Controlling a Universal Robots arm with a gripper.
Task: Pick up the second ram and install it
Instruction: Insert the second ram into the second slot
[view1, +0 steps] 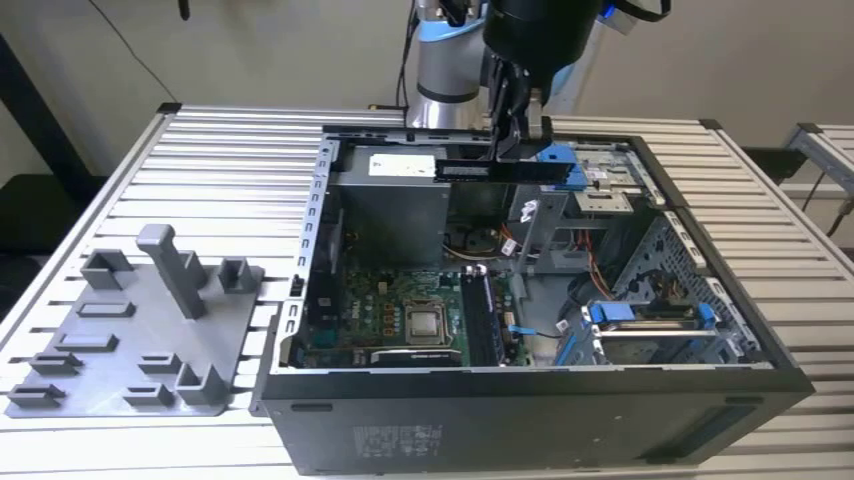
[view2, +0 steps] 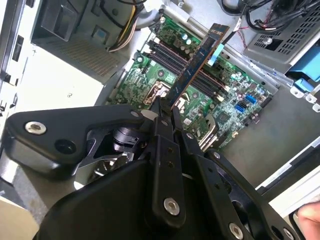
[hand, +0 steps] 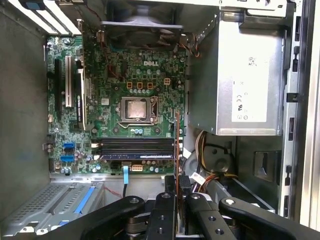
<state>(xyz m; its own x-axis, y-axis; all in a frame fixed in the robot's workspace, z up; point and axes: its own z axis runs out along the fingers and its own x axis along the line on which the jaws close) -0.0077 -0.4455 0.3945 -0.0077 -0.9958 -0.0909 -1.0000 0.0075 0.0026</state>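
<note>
Black robot hand (view1: 514, 150) is clamped on the second ram (view1: 467, 171), a long thin dark memory stick with a pale label. It hangs level above the open black computer case (view1: 534, 410) on the slatted metal worktop (view1: 214, 170). In the first wrist view the stick runs crosswise to the black memory slots (hand: 135, 145) on the green motherboard (hand: 115, 75). Judgement: align it parallel over a free slot, keep it level, press evenly.

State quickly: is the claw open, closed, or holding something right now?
Claw: closed on the second ram, held above the open computer case.
</note>
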